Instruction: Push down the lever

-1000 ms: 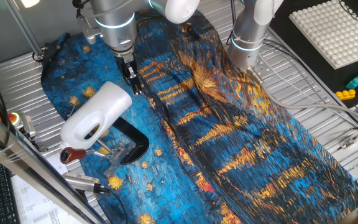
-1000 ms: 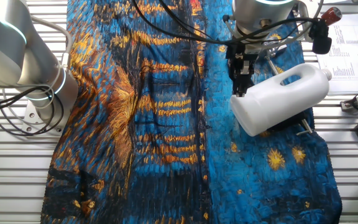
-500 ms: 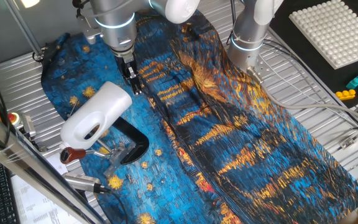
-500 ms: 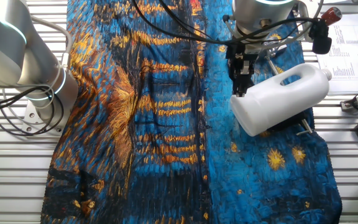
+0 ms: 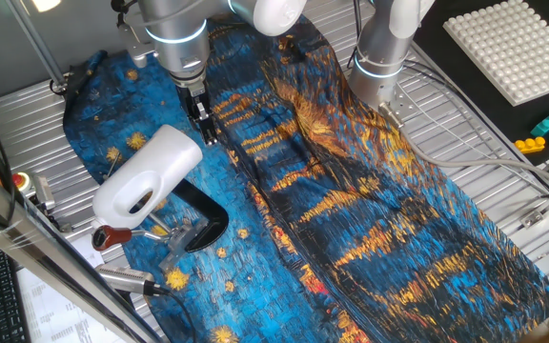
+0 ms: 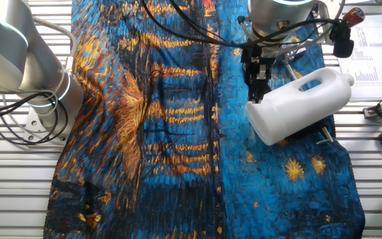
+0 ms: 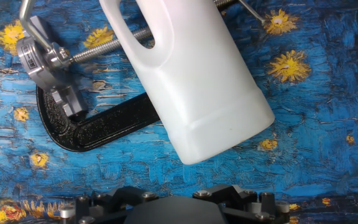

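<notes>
In one fixed view, on your left, you see the lever (image 5: 132, 233): a thin silver rod with a small reddish-brown knob that comes out near the table edge below the white plastic jug, which lies tilted over the black C-clamp (image 5: 203, 217) on the blue and orange cloth (image 5: 351, 210). To the right of it, the gripper (image 5: 205, 129) hangs just beside the far end of the jug, well apart from the knob. Its fingers look narrow, but they are open.
</notes>
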You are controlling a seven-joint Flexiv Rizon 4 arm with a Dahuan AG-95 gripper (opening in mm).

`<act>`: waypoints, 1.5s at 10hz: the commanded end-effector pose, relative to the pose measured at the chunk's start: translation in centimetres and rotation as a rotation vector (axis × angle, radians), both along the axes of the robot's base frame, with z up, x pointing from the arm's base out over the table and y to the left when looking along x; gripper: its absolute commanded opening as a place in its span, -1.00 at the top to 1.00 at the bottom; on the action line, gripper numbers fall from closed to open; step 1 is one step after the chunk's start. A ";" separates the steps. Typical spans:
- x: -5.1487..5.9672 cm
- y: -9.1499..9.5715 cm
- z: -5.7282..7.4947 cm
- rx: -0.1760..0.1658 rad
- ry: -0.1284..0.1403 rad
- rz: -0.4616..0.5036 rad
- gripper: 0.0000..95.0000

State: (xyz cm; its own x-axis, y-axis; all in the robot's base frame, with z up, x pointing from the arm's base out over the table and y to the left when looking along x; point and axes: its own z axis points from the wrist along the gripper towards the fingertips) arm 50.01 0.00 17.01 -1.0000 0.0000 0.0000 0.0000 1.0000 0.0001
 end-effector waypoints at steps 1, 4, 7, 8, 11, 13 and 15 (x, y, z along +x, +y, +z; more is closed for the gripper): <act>0.0 0.0 0.0 0.013 -0.020 0.134 1.00; -0.1 0.2 0.3 0.011 -0.009 0.135 1.00; -0.2 0.2 0.5 0.012 -0.010 0.137 1.00; -0.2 0.2 0.5 0.012 -0.010 0.144 1.00; 0.3 0.5 1.5 0.010 0.000 0.133 1.00; 1.0 1.3 3.4 -0.004 0.042 0.133 1.00; 1.9 2.4 5.0 -0.026 0.062 0.131 1.00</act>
State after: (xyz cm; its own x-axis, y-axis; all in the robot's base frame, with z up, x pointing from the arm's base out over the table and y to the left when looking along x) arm 51.88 2.44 22.05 -0.9893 -0.1308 0.0646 -0.1322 0.9911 -0.0173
